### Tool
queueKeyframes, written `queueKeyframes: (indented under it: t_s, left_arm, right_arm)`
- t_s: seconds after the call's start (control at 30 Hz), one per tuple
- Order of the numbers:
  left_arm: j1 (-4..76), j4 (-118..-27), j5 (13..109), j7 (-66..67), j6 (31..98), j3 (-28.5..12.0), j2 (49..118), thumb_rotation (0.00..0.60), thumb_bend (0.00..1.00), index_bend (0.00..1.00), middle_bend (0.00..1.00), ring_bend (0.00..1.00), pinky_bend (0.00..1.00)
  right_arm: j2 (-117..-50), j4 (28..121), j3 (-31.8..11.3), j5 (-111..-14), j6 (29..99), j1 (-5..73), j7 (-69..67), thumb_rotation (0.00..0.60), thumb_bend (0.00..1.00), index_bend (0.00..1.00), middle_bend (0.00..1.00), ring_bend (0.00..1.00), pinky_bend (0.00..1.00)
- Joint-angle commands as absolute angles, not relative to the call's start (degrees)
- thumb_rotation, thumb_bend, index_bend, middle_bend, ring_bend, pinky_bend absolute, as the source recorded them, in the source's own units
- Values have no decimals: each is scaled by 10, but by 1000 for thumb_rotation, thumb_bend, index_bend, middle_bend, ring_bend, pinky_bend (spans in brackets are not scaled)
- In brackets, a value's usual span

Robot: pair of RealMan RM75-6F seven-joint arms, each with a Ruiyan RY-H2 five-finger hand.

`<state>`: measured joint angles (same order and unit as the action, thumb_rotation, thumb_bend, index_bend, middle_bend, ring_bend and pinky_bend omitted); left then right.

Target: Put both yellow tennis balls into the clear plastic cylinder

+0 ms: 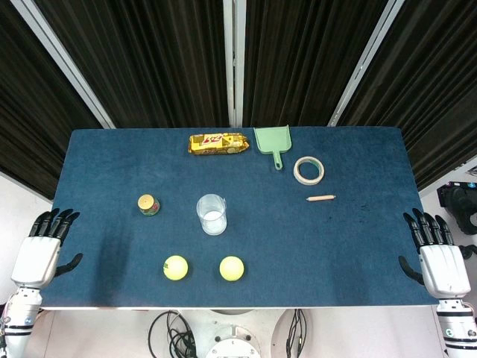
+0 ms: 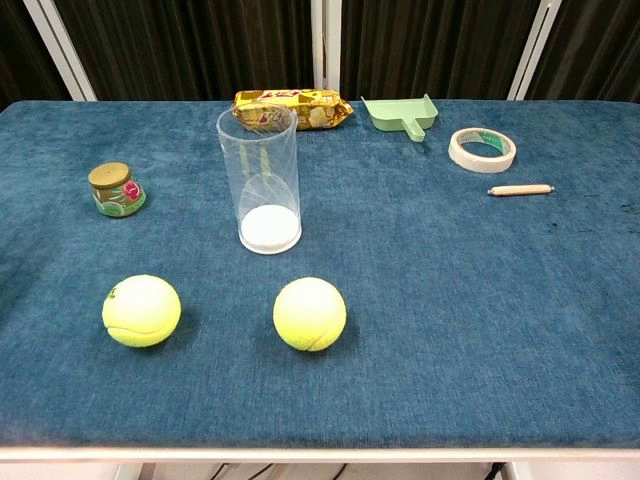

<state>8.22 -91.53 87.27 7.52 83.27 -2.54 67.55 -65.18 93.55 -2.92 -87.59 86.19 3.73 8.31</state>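
Observation:
Two yellow tennis balls lie near the table's front edge: one on the left [image 1: 176,267] [image 2: 141,310], one to its right [image 1: 232,268] [image 2: 310,313]. Just behind them the clear plastic cylinder [image 1: 212,214] [image 2: 266,178] stands upright with its mouth up and nothing inside. My left hand [image 1: 43,250] hangs off the table's left edge, fingers spread, holding nothing. My right hand [image 1: 437,256] is off the right edge, likewise spread and holding nothing. Neither hand shows in the chest view.
A small jar with a gold lid [image 1: 148,204] [image 2: 117,190] stands left of the cylinder. At the back lie a yellow snack packet [image 1: 217,143] [image 2: 292,109], a green dustpan [image 1: 273,141] [image 2: 403,112], a tape roll [image 1: 308,170] [image 2: 481,148] and a wooden peg [image 1: 320,198] [image 2: 519,189].

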Motion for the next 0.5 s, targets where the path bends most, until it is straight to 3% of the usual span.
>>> queueKeyframes:
  t_s: [0.03,0.5]
  left_arm:
    - [81,-911,873,68,834,-24,676,600,208,124,89,36,95]
    - [108,-941,934,26,811,-2,686,600,175,124,88,36,93]
  right_arm:
    - [-654,936,-29,-877,862,38,88,600,224,0,0,0,0]
    - [-651,941,-33,-875,865,37,89,600,225,0,0,0,0]
